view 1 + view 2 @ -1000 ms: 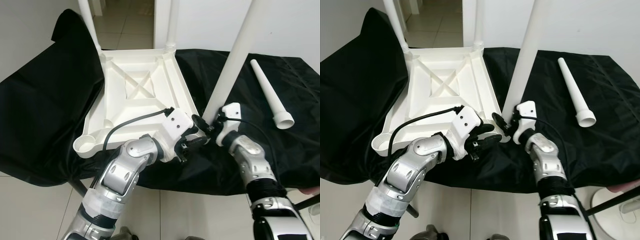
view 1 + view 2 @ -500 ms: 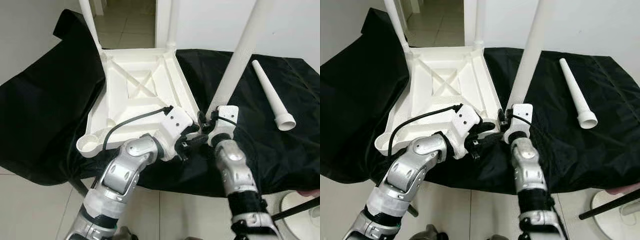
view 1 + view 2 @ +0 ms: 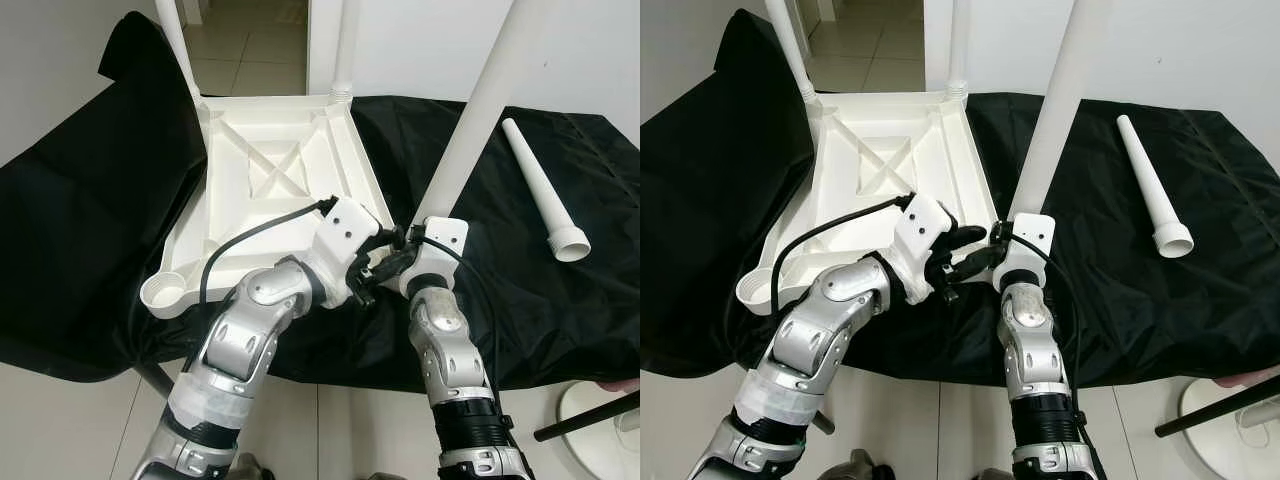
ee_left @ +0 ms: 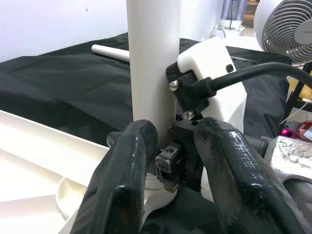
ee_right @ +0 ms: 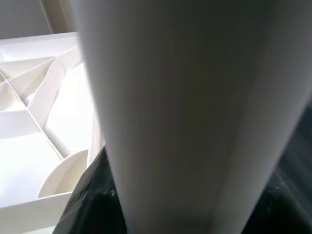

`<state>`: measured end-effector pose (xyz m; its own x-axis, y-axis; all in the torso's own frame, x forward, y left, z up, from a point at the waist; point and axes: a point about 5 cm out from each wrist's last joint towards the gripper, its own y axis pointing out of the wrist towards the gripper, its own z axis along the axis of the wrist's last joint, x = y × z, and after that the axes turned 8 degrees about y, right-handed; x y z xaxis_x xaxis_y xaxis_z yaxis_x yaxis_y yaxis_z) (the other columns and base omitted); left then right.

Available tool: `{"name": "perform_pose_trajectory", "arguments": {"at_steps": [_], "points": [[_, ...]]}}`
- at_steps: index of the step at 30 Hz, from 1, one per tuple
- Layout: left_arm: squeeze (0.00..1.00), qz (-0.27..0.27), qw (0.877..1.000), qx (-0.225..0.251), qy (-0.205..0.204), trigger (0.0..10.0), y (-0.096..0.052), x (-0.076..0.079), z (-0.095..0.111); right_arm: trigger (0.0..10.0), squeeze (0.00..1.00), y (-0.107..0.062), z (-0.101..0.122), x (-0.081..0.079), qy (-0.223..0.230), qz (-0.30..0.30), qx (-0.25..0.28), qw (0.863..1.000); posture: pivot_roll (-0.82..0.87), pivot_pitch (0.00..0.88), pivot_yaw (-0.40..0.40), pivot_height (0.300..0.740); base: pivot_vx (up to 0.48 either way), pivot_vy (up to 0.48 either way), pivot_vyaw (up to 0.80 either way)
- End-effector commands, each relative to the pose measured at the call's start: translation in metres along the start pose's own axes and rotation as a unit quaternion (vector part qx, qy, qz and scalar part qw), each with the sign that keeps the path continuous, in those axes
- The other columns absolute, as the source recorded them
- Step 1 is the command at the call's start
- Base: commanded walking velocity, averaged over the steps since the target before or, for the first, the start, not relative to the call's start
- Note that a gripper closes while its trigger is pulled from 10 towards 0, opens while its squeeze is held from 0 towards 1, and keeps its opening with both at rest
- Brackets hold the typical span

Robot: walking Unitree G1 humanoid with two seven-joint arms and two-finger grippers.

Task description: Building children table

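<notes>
So the white kids' table (image 3: 270,190) is lying upside down on a black cloth (image 3: 90,210) spread over the tabletop, ribbed underside facing up. Two legs already stand in the far corner sockets, and a third leg (image 3: 470,130) is upright in the near corner socket on the right side. The near-left corner socket (image 3: 163,293) is still empty, just an open ring. A fourth leg (image 3: 545,195) lies loose on the cloth toward the right edge of the tabletop, wide end pointing at the near side, well apart from the table.

Both hands are crowded at the base of that third leg. The right hand (image 3: 408,245) is clamped around the leg just above the socket; in its wrist view the leg is pressed right up against the camera. The left hand (image 4: 168,161) sits just beside it at the same corner, its fingers (image 4: 131,165) a narrow gap apart, one next to the leg base, the other against the right hand's housing. Can't tell if it's actually gripping anything.
</notes>
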<state>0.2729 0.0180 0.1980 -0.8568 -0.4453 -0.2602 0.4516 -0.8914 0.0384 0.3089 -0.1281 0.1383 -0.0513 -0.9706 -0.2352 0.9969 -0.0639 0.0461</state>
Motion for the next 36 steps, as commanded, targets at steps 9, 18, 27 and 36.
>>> {"name": "perform_pose_trajectory", "arguments": {"at_steps": [9, 18, 27, 36], "points": [[0.00, 0.066, 0.998, -0.019, 0.010, 10.0, -0.001, -0.009, -0.003, 10.0, 1.00, -0.004, 0.002, 0.004, -0.009, 0.069, -0.015, 0.997, -0.04, 0.000, 0.024, 0.740, 0.000, 0.000, 0.00], [0.00, 0.056, 0.998, -0.028, 0.025, 10.0, -0.004, -0.006, -0.008, 10.0, 0.00, -0.002, 0.008, 0.016, -0.038, 0.155, -0.017, 0.987, -0.04, 0.000, 0.023, 0.740, 0.000, 0.000, 0.00], [0.00, 0.039, 0.998, -0.035, 0.018, 10.0, -0.007, -0.004, -0.011, 10.0, 0.00, 0.003, 0.015, 0.032, -0.086, 0.283, -0.030, 0.955, -0.04, 0.000, 0.043, 0.740, 0.000, 0.000, 0.00], [0.00, -0.025, 0.998, -0.063, 0.019, 10.0, -0.012, 0.012, -0.022, 10.0, 0.00, 0.012, 0.014, 0.037, -0.127, 0.321, -0.043, 0.938, -0.04, 0.000, 0.054, 0.740, 0.000, 0.000, 0.00]]}}
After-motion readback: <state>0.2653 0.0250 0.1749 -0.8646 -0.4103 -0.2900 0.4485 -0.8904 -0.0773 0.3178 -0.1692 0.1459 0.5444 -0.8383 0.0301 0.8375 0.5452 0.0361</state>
